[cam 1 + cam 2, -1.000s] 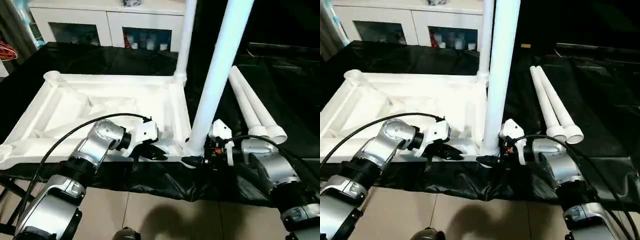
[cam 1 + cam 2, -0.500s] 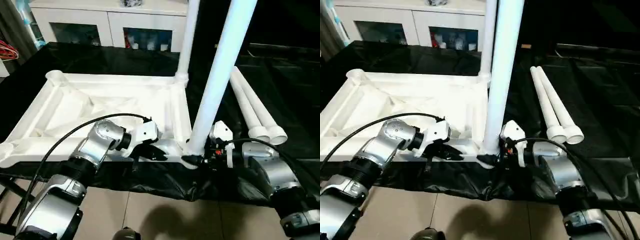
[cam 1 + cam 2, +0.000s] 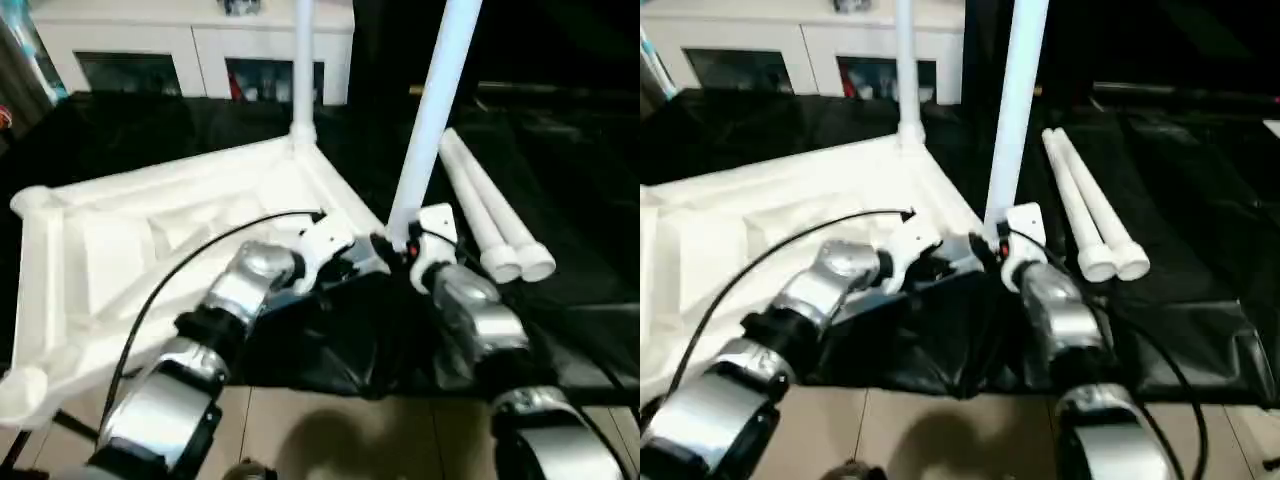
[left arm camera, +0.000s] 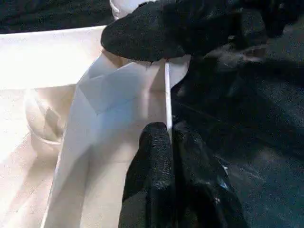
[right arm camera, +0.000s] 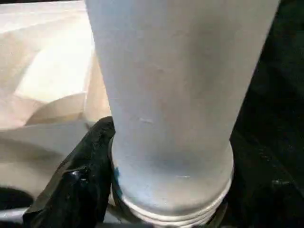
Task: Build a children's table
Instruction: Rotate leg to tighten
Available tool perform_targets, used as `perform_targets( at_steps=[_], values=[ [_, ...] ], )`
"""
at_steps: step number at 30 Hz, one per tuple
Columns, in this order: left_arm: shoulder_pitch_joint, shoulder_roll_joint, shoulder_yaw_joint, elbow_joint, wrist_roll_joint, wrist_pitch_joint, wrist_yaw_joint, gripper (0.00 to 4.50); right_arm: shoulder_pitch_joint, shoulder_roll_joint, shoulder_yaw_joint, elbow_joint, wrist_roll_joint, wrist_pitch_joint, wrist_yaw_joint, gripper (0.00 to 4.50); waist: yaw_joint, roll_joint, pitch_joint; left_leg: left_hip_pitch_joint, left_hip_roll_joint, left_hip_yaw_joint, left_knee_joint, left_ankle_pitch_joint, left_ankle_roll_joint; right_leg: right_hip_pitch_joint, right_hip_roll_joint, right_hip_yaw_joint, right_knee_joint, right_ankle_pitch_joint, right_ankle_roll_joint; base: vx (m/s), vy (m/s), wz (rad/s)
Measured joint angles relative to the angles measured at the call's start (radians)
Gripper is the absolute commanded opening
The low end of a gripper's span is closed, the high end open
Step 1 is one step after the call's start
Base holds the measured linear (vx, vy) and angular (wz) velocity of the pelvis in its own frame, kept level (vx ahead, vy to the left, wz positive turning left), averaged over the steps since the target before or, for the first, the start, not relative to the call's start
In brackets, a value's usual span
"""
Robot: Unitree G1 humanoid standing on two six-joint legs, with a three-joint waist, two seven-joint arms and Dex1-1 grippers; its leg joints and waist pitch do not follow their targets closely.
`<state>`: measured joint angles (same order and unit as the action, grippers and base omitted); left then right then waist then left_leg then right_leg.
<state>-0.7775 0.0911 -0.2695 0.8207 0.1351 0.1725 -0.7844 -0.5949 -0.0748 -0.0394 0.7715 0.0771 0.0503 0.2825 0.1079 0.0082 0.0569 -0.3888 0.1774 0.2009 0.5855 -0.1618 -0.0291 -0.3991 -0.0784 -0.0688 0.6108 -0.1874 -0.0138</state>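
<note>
White plastic dominates your view: the small rectangular children's tabletop [image 3: 170, 215] lies upside down, ribbed underside up, on the big table under a black sheet [image 3: 560, 190]. One long tapered white tube leg [image 3: 302, 70] stands upright in the far corner socket, and a second upright white leg [image 3: 432, 110] rises from the near corner by your wrists. Two more white legs [image 3: 490, 215] lie side by side on the sheet to the right, apart from the tabletop.

Your right gripper [image 5: 142, 190] wraps the near leg's base, one black finger [image 5: 78, 175] showing at its side, so it is holding that leg at a fairly wide span. Your left gripper [image 4: 171, 142] is pinched nearly closed on the thin edge wall of the tabletop beside that corner.

You look to be seating the second leg. Keep the tube vertical and centred over the socket, press straight down, and let the left grip brace the frame so it cannot skid. Watch for tilt; a leaning leg may bind.

Behind, a white cabinet with glass doors [image 3: 150, 60] holds small items too blurred to identify.
</note>
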Motion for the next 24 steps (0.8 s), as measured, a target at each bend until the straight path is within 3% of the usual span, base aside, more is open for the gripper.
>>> perform_targets(
  at_steps=[1,10,19,24],
  values=[
    [0.000,-0.002,0.000,0.000,0.000,0.000,0.002,0.00,0.000,0.004,-0.003,0.006,-0.003,-0.011,-0.006,3.49,0.000,0.000,0.000,0.000,0.000,0.000,0.000,0.000,0.000,0.000,0.000,0.000,0.000,0.000,0.000,0.000,0.000,0.00],
    [0.036,0.037,-0.008,-0.045,-0.002,-0.036,-0.077,0.00,0.002,-0.015,0.015,0.019,-0.003,-0.041,0.114,4.16,-0.006,0.003,0.000,0.000,0.000,0.000,0.000,0.000,0.000,0.000,0.000,0.000,0.000,0.000,0.000,0.000,0.000,0.00],
    [0.067,0.141,-0.033,-0.092,-0.032,-0.106,-0.277,0.00,0.045,-0.178,0.122,-0.058,-0.004,-0.064,0.499,4.16,0.005,0.002,0.001,0.000,0.000,0.000,0.001,0.000,0.000,0.000,0.000,0.000,0.001,0.000,0.000,0.000,0.000,0.00],
    [0.070,0.185,-0.038,-0.097,-0.045,-0.131,-0.381,0.00,0.069,-0.250,0.176,-0.137,0.014,-0.031,0.716,4.16,0.015,0.002,0.001,-0.001,0.000,0.000,0.002,0.000,0.001,0.000,0.000,0.000,0.001,0.000,0.000,0.000,0.000,0.00]
  ],
)
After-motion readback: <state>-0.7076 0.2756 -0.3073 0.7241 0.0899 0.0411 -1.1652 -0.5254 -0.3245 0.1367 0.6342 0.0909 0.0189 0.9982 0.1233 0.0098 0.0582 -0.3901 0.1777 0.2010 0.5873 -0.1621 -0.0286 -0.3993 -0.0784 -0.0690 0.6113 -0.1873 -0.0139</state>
